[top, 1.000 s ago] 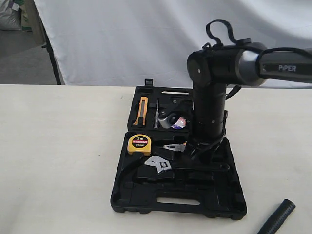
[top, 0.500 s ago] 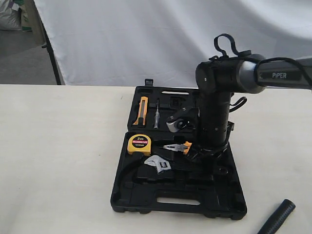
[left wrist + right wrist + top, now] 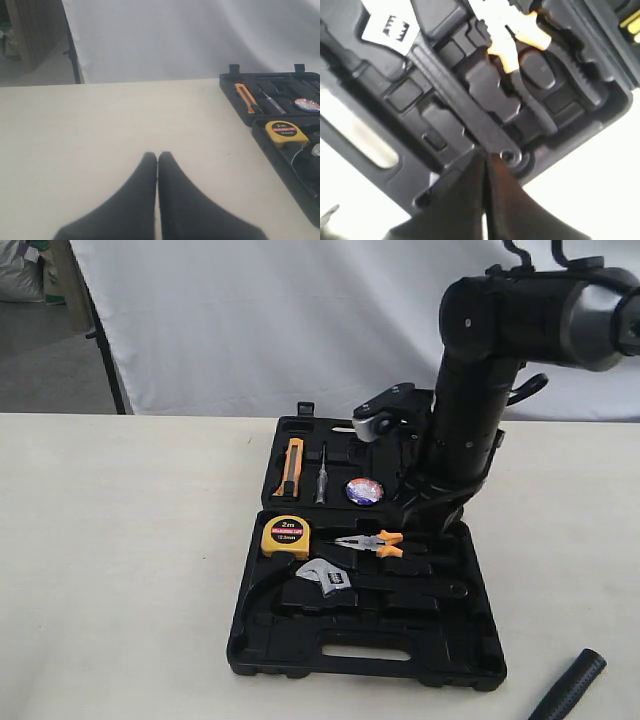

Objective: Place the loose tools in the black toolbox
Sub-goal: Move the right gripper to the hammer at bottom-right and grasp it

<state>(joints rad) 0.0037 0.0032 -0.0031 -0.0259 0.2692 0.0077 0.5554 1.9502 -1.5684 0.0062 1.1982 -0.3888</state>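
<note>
Right gripper (image 3: 485, 167) clenched on nothing high above wrench (image 3: 455, 97) handle end; should open wide, reach hammer handle (image 3: 572, 683) well apart on bench (image 3: 120, 570), grab mid-handle squarely.

Black arm (image 3: 468, 410), grey band (image 3: 598, 325); tapered black fingers (image 3: 140, 200).

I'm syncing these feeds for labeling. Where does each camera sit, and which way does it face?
Exterior: off the arms, looking slightly down at the table and open black toolbox; the right arm shows.
Left wrist: looks across the table past the shut left gripper toward the toolbox.
Right wrist: looks down past the shut right gripper at the wrench and pliers.
Shared: exterior and left wrist both show the yellow tape measure.
</note>
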